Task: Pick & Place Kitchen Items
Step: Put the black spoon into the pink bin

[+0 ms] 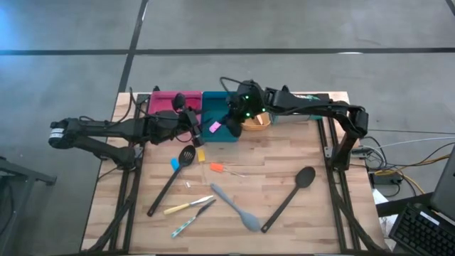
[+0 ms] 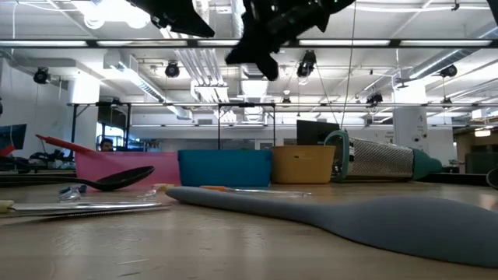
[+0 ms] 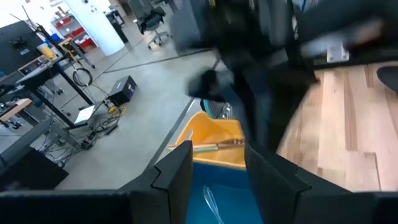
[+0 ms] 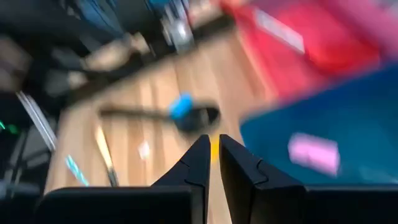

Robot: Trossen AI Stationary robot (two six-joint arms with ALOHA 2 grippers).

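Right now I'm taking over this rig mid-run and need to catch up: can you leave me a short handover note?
Left claw: part open, empty, over the seam between the pink tray and the teal tray.
Right claw: nearly shut, nothing seen in it, over the teal tray's near edge.
Done: a pink item lies in the teal tray; a wooden-handled tool lies in the orange tray.
Left: two black spoons, grey spatula and the small tools on the table.

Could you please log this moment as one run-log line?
left claw: open, over trays | right claw: shut, empty, over teal tray | utensils on table
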